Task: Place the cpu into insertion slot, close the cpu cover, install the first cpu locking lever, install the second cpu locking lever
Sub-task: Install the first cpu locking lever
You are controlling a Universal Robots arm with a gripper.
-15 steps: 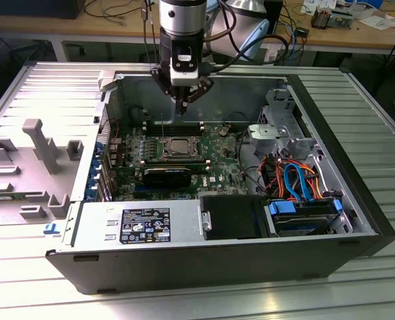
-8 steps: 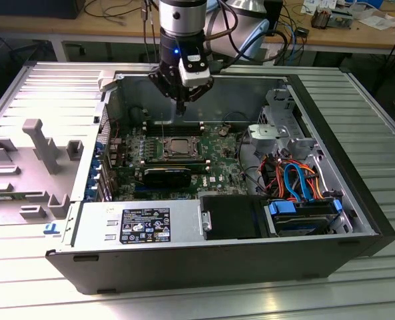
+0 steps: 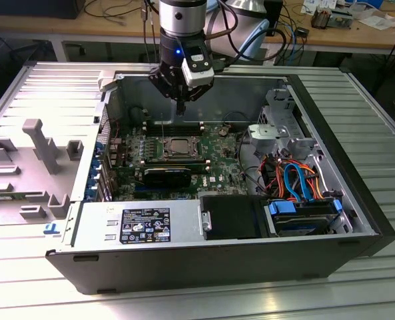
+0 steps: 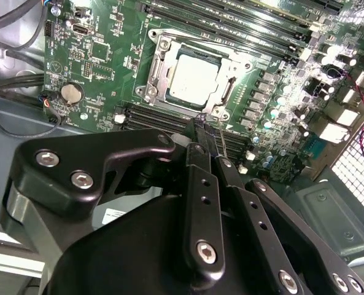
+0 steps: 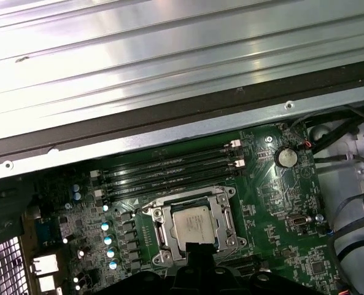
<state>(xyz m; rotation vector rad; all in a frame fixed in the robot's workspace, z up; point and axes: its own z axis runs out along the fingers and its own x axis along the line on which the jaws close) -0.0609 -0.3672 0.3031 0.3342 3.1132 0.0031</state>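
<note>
1. Pincer [image 3: 181, 110]: it is hanging inside the open computer case [image 3: 357, 200], raised above the green board [image 3: 217, 150] and touching nothing. In the second wrist view its fingers [image 4: 201, 184] are pressing together into one narrow tip, clenched with nothing visible between them. That tip is showing over the long black memory slots [image 4: 163, 120], just beside the socket.
2. Cpu [image 4: 194, 77]: it is sitting flat in the insertion slot [image 4: 159, 92], its dull silver top facing up. It is also showing in the first wrist view [image 5: 191, 226] and in the exterior view [image 3: 180, 144], well apart from the pincer.
3. Cpu cover [image 4: 231, 77]: the silvery frame plate is lying down over the socket, and the chip is showing through its square window.
4. Locking lever [image 4: 200, 44]: a thin metal rod is running along one edge of the cover. I cannot tell whether it is hooked.
5. Coin battery [image 4: 71, 93]: it is sitting on the board, to one side of the socket.
6. Power supply [image 3: 137, 223]: the grey box is lying along the near wall of the case.
7. Orange and blue cables [image 3: 297, 180]: they are looping over the drive bay at the exterior view's right.
8. Surface [image 3: 377, 120]: the ribbed aluminium top is carrying the case.
</note>
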